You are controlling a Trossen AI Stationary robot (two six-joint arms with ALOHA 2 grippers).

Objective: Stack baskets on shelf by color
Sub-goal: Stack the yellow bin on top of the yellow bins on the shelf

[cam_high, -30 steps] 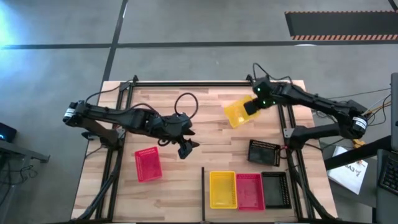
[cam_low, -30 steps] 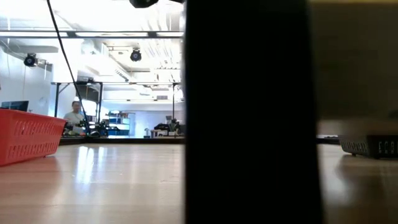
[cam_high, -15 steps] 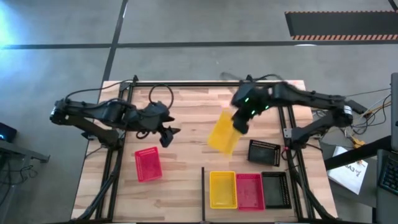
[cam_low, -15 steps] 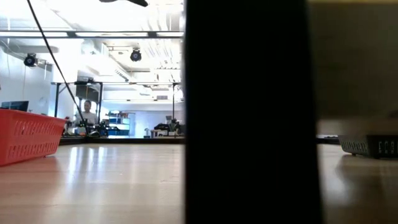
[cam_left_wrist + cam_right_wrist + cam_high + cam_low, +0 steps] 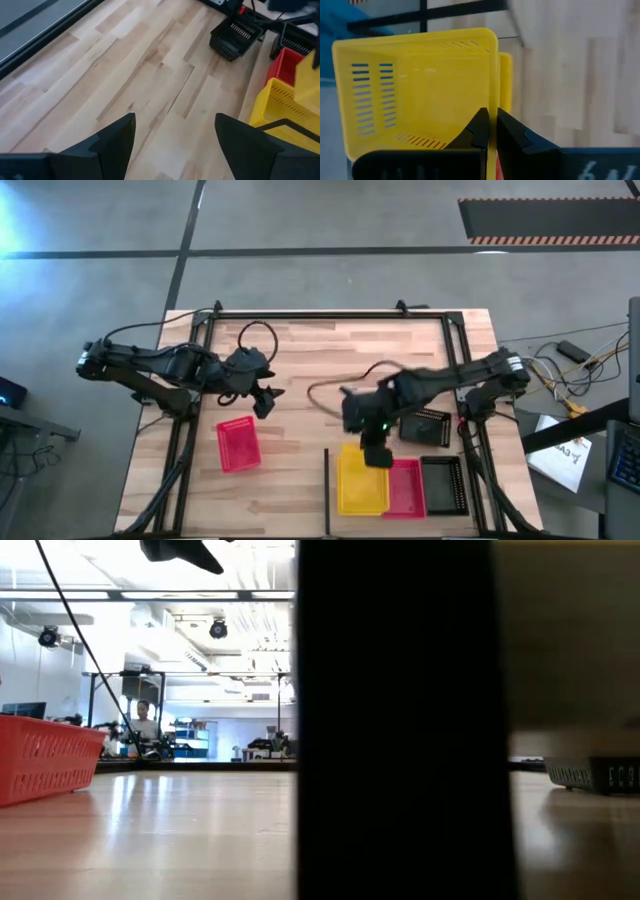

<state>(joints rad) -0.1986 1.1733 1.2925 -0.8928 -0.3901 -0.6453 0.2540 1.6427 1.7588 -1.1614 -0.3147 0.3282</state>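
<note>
My right gripper (image 5: 374, 456) is shut on a yellow basket (image 5: 420, 90) directly over the yellow basket (image 5: 360, 492) on the shelf, whose rim (image 5: 505, 75) shows just behind it. The shelf, bounded by a thin black bar (image 5: 326, 485), also holds a pink-red basket (image 5: 404, 488) and a black basket (image 5: 443, 485), side by side. A loose pink-red basket (image 5: 238, 444) lies flat on the table's left half, and a loose black basket (image 5: 425, 424) lies to the right. My left gripper (image 5: 266, 401) hangs open above the table, just beyond the loose pink-red basket. My right gripper pinches one side wall of the yellow basket at its rim (image 5: 492, 102), one finger (image 5: 479, 127) inside the basket and one (image 5: 512, 131) outside. It comes from above. The basket stays level, opening up, over the lower yellow basket; it does not rest in it yet.
The black frame rails (image 5: 465, 370) run along the table's left, right and far sides. Bare wood planks (image 5: 310, 360) lie between the arms. In the low view a wide dark post (image 5: 395, 720) blocks the middle; a person (image 5: 145, 725) shows far off in the room.
My right gripper has carried the yellow basket from the table's far right part toward the near edge and up, over the place of the shelf's yellow basket; the basket has tipped back level. My left gripper has drawn back toward the table's left.
</note>
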